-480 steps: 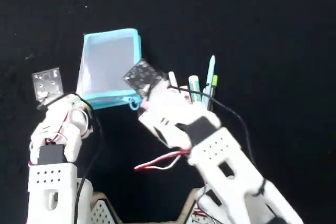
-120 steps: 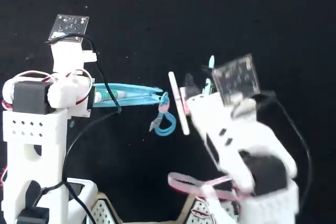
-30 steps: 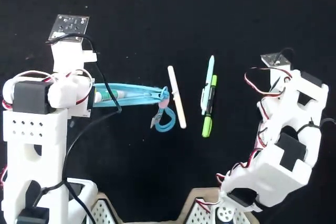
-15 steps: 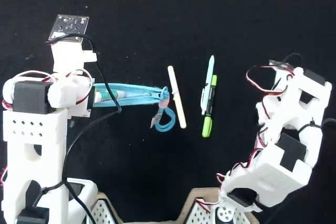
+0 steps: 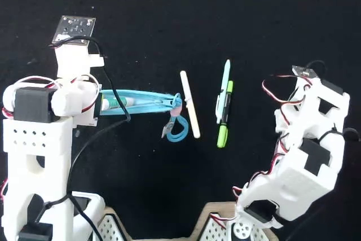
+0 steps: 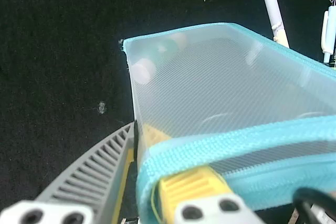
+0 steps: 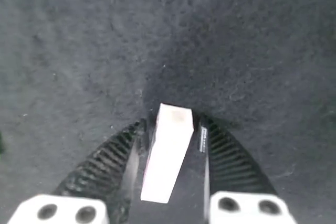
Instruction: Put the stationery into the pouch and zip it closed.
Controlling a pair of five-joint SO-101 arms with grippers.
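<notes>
My left gripper [image 6: 152, 182] is shut on the end of the light blue pouch [image 6: 220, 87] and holds it up on its edge. From above, the pouch [image 5: 138, 104] is a thin blue strip, with its zipper loop [image 5: 178, 129] hanging at the free end. A white pen [image 5: 190, 112], a pale blue pen [image 5: 224, 86] and a green highlighter [image 5: 224, 118] lie on the mat right of the pouch. My right gripper [image 7: 169, 150] is closing on a white eraser [image 7: 168, 153], low over the black mat at the right.
A black mat [image 5: 254, 26] covers the table. The right arm [image 5: 307, 134] stands folded at the right side, well clear of the pens. The left arm's tower [image 5: 36, 139] stands at the left. Bare mat lies beyond the pens and pouch.
Over 16 seconds the pouch went from broad side up to being held on edge, and the right arm withdrew from the stationery to the right. In the last second it only shifted slightly.
</notes>
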